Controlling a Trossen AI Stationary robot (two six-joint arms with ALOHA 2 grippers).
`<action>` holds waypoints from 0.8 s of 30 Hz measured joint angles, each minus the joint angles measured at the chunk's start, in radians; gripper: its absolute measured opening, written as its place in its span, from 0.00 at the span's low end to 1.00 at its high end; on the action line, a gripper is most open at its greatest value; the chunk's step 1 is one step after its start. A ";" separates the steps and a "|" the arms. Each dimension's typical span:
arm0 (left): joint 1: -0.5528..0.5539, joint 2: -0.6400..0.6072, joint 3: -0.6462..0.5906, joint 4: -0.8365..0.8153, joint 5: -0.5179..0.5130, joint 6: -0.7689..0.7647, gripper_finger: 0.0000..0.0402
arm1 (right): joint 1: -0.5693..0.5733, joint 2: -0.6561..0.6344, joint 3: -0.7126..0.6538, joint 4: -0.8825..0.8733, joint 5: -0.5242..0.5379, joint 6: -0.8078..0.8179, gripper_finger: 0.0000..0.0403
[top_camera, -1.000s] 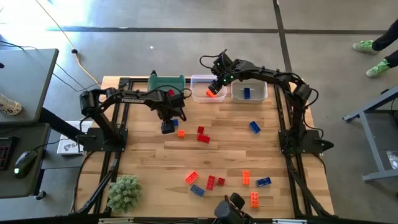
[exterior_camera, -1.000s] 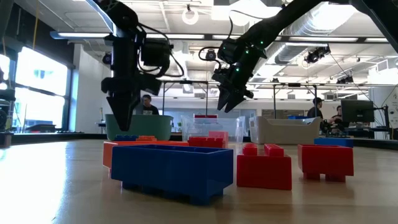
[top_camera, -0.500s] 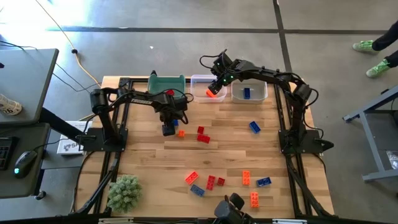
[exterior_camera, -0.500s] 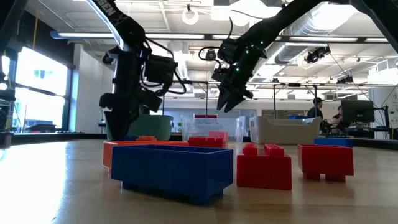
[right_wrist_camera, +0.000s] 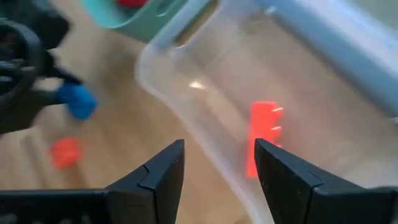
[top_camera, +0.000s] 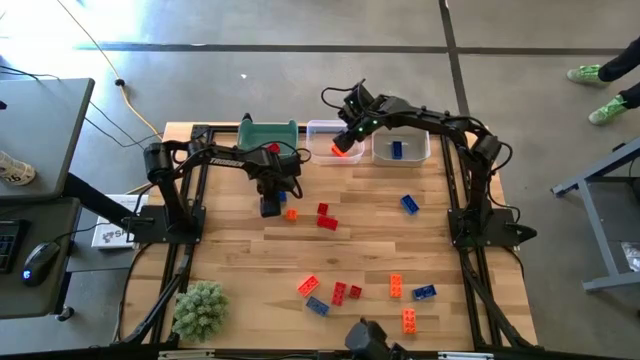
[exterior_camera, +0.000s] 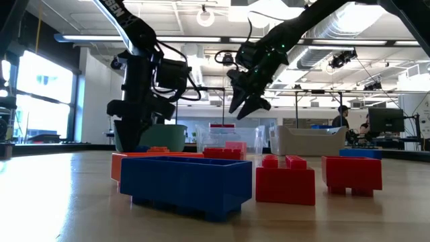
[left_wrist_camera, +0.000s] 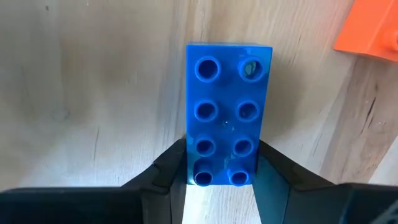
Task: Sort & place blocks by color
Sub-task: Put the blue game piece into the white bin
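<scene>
Wooden table [top_camera: 230, 255]: left gripper [left_wrist_camera: 219, 180] clamps blue block [left_wrist_camera: 227, 109], seemingly beside orange block [left_wrist_camera: 370, 28].

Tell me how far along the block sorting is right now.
Early. One red block sits in the green bin, an orange block in the clear bin, a blue one in the grey bin. The left pincer grips a blue block; the right pincer hangs open. About a dozen remain.
</scene>
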 joint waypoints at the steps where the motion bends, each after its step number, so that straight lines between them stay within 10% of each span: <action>1: 0.000 -0.006 -0.001 0.002 0.000 0.008 0.28 | 0.001 0.000 0.000 -0.004 -0.024 0.012 0.44; 24: -0.006 -0.323 -0.002 0.031 0.000 0.020 0.28 | 0.194 0.000 0.000 -0.003 -0.214 0.235 0.36</action>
